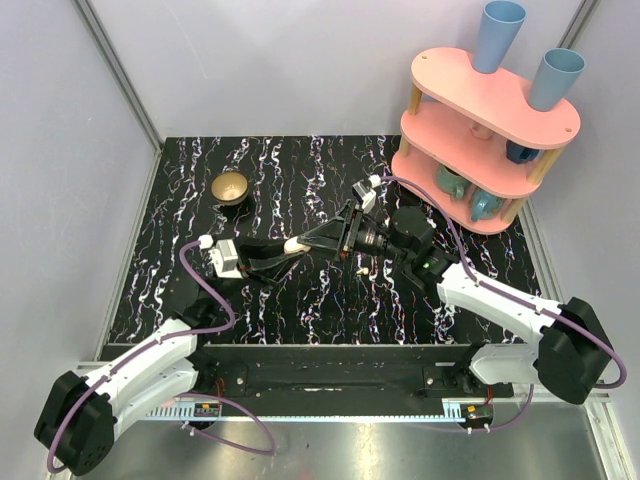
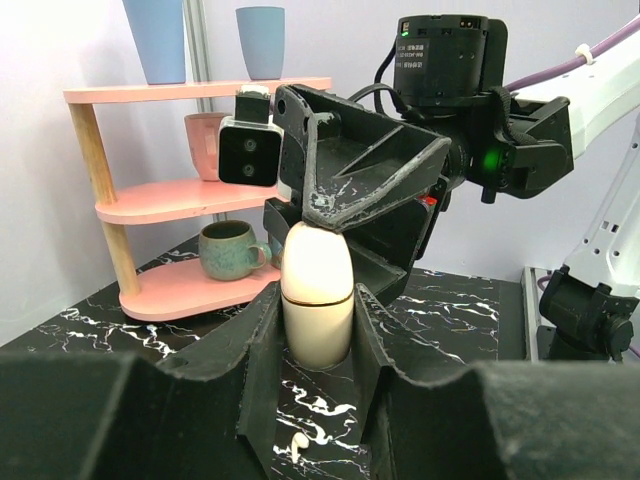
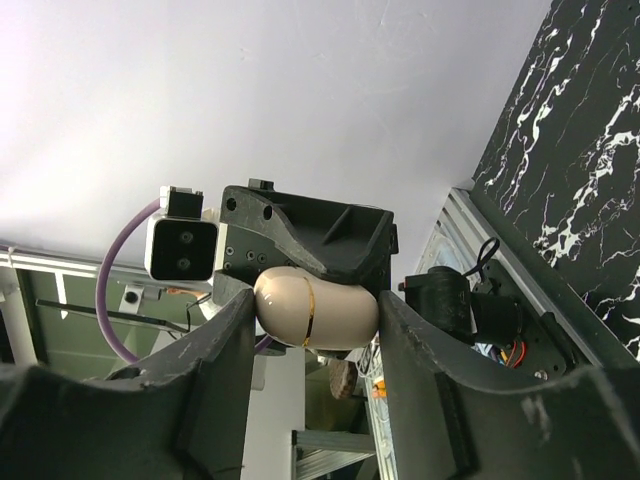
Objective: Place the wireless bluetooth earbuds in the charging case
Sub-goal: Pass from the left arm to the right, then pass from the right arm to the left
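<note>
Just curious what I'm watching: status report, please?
Left jaws shut on cream case. Right jaws at its two ends, grip unclear. Case looks closed. One earbud loose on table below.

Black marbled bench (image 1: 300, 180) with white veining, plain lilac walls (image 1: 300, 60) behind bench, pink three-tier shelf (image 1: 480, 95) on bench's far-right corner, aluminium post (image 1: 121, 80) at far-left corner.

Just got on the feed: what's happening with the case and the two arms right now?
The left gripper holds the cream charging case upright, clamped on its lower half. The right gripper has its fingers at the two ends of the case, lid and base; whether they are pressing on it is unclear. The lid is shut. One small white earbud lies on the table below.
</note>
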Controlling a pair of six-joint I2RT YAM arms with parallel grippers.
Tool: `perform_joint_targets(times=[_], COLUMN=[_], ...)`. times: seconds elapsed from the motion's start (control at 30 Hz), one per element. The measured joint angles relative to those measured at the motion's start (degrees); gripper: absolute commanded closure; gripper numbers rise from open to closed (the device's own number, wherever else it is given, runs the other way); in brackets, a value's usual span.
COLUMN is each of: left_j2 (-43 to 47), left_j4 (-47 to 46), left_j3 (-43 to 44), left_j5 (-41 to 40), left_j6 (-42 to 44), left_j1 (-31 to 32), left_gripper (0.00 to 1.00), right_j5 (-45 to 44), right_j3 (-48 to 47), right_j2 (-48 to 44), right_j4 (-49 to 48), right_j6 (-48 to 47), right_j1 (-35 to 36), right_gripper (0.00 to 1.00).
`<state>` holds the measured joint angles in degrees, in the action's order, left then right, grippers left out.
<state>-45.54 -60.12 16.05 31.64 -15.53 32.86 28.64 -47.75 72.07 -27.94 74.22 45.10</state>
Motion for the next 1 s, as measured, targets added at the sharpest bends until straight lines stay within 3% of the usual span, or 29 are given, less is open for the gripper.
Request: perform_joint_targets(times=[0.17,0.23,0.47,1.0], left_j2=[-0.07,-0.07,-0.22,-3.26], left_j4=[0.11,0.22,0.42,-3.28], left_j3=[0.0,0.0,0.0,0.0], left_j5=[-0.17,-0.35,-0.44,-0.63], left_j6=[-0.17,-0.24,-0.9,-3.41], left_j1=[0.0,0.0,0.11,0.79], left_gripper=[0.86,0.77,0.6,0.51], right_j5=[-0.02,-0.02,-0.42,-0.52], right_j3=[1.14,1.62,3.54,4.33], right_j2=[0.5,0.81,0.98,0.98], right_j4=[-2.89,-4.15,-7.72,-10.01], right_j6=[1.64,2.47,5.01,7.52], right_j1=[-0.07,-0.11,-0.13,0.0], right_gripper=[0.68,0.71,0.73,0.75])
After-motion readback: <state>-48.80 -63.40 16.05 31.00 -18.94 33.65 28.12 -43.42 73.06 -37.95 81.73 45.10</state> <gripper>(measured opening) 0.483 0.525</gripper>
